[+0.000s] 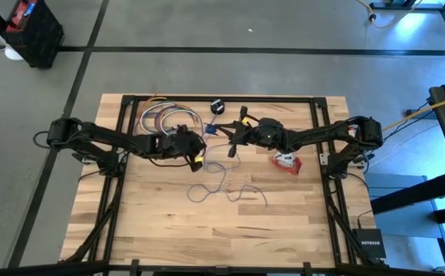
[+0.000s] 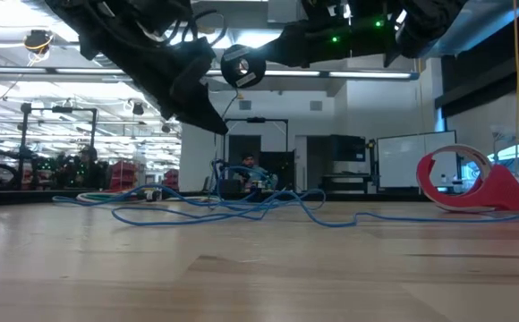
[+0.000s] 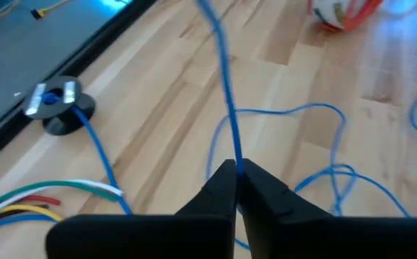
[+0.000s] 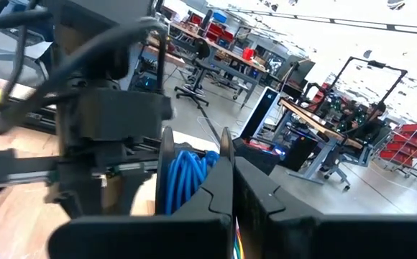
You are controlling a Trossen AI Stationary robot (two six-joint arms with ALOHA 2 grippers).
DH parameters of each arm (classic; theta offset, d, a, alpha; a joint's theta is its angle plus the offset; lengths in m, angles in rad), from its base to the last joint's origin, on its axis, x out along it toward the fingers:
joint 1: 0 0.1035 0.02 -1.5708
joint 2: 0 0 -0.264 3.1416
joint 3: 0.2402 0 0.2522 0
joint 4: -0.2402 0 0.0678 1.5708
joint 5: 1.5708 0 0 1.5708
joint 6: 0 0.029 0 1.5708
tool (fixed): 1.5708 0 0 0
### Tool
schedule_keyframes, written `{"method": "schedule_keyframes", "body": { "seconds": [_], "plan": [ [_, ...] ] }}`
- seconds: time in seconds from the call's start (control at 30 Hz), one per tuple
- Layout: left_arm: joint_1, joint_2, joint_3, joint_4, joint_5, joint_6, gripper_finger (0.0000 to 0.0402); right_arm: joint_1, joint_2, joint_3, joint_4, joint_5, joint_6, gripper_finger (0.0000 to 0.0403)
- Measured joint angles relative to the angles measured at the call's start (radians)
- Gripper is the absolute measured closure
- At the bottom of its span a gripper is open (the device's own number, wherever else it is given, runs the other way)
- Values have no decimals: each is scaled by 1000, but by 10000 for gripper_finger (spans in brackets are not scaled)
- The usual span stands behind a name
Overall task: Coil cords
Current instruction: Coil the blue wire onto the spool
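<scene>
While scanning the overhead view from left to right: coloured wire loops (image 1: 161, 116) lying at the back left of the wooden surface (image 1: 169, 230), apart from the job in hand. Just right of them, left claw (image 1: 197, 161) raised above the surface, fingers pressed fully together on the thin blue cord (image 1: 226, 190); seen from the wrist, cord (image 3: 226, 101) rising taut from between the closed tips, probably pinched there to lift a length clear for winding. Below and ahead, rest of the blue cord sprawled in loose, uncoiled loops across the middle of the surface. Near the back edge, small black round puck (image 1: 217, 105) resting flat, blue cord joined to it. Further right, right claw (image 1: 232, 148) also in the air, close beside the left one, fingers shut tight; whether anything lies between them cannot be told. Wrapped turns of blue cord (image 4: 187, 180) visible just beyond its tips, likely the coil being built between the two arms. Rightmost, red tape dispenser sitting untouched on the surface, well apart from the blue tangle.
</scene>
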Motion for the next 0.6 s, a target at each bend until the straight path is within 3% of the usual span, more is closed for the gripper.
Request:
{"method": "schedule_keyframes", "body": {
  "seconds": [0.23, 0.6],
  "plan": [
    [-43, 0, 0, 94, 0, -28, 400, 0, 0, 0, 13, 0, 31, 398],
    [-29, 0, 9, 223, 0, -45, 401, 1, 0, 0, 96, -49, 236, 398]
  ]
}}
